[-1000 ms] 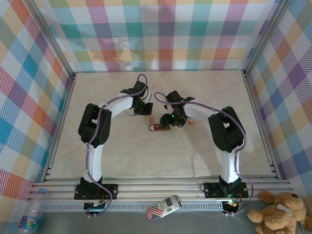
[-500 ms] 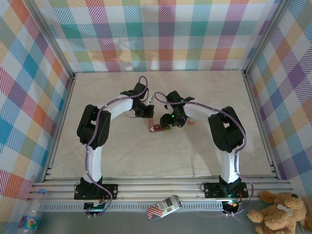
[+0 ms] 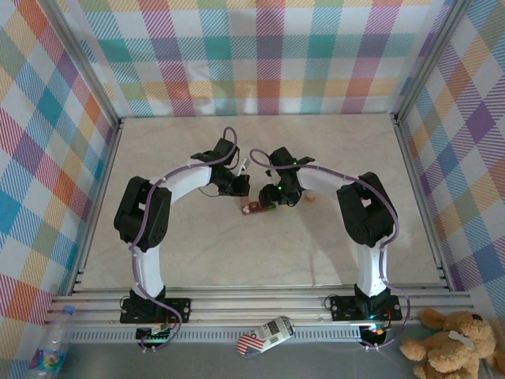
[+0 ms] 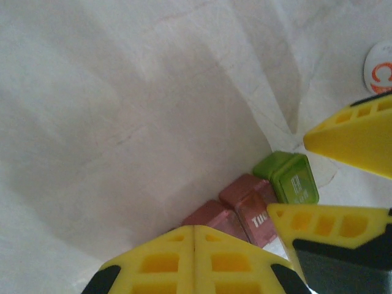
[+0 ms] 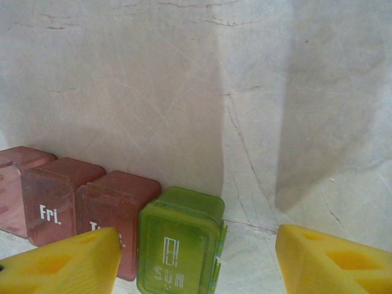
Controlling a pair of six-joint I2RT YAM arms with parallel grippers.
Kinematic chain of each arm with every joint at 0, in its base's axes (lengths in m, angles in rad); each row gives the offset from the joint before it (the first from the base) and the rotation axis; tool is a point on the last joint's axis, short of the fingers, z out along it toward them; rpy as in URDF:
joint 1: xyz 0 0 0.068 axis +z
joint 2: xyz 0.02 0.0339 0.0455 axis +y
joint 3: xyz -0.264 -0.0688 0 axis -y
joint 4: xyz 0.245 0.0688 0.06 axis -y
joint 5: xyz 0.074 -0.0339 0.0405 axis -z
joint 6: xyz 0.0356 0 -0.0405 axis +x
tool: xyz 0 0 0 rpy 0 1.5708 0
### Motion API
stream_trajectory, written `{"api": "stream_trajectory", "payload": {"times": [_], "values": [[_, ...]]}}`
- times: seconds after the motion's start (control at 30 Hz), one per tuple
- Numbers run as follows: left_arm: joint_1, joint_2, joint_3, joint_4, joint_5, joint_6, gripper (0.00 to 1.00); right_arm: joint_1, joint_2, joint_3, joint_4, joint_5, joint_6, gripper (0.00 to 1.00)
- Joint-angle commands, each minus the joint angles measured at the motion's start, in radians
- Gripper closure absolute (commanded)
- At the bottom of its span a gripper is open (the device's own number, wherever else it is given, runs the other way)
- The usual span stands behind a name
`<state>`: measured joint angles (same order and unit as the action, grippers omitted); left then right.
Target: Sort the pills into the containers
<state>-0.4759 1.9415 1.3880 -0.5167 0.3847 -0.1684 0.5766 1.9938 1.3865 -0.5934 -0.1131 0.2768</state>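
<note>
Though one row, four containers (image 5: pixel 113 211)

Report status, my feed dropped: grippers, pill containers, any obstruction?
Left gripper shut, above the containers' red end. Right gripper open, straddling the green compartment. Lids closed except the one at the red end. White-orange bottle nearby, not blocking.

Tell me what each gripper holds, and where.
Nothing is held: left gripper shut empty; right gripper open astride the green end of the containers.

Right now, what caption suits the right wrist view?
Open yellow jaws flank the green compartment ending a row of red containers on the pale table.
</note>
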Motion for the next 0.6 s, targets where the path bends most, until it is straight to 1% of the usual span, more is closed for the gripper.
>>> {"api": "stream_trajectory", "payload": {"times": [0.0, 0.33, 0.57], "values": [[-0.024, -0.043, -0.032, 0.024, 0.031, -0.019, 1.0, 0.005, 0.048, 0.002, -0.028, 0.047, 0.014, 0.33], [-0.058, -0.091, -0.105, 0.051, 0.018, -0.043, 1.0, 0.005, 0.052, 0.006, -0.032, 0.049, 0.013, 0.33], [-0.069, -0.103, -0.153, 0.063, -0.012, -0.051, 1.0, 0.007, 0.056, 0.014, -0.037, 0.05, 0.012, 0.33]]}}
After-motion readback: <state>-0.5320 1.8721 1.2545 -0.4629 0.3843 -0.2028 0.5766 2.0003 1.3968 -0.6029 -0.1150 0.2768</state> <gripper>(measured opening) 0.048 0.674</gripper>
